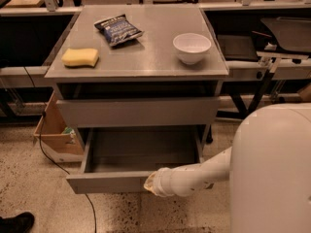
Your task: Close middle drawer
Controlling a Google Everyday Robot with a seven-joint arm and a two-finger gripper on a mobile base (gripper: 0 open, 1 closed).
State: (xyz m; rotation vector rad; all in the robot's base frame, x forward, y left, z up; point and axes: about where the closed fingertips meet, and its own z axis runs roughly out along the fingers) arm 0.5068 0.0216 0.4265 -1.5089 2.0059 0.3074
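Observation:
The middle drawer (104, 182) is the wide, shallow grey drawer low in the cabinet. It stands pulled out, its inside empty, its low flat front panel facing me. My gripper (151, 182) is at the end of the white arm that reaches from the lower right. It sits against the middle of that front panel. Above it is a grey drawer with a taller front panel (138, 111), pulled out a little from the cabinet.
On the cabinet top (146, 64) lie a yellow sponge (80, 57), a chip bag (118, 30) and a white bowl (192, 46). A cardboard box (52, 130) and a black cable (46, 152) are on the floor at left. My white body (272, 169) fills the lower right.

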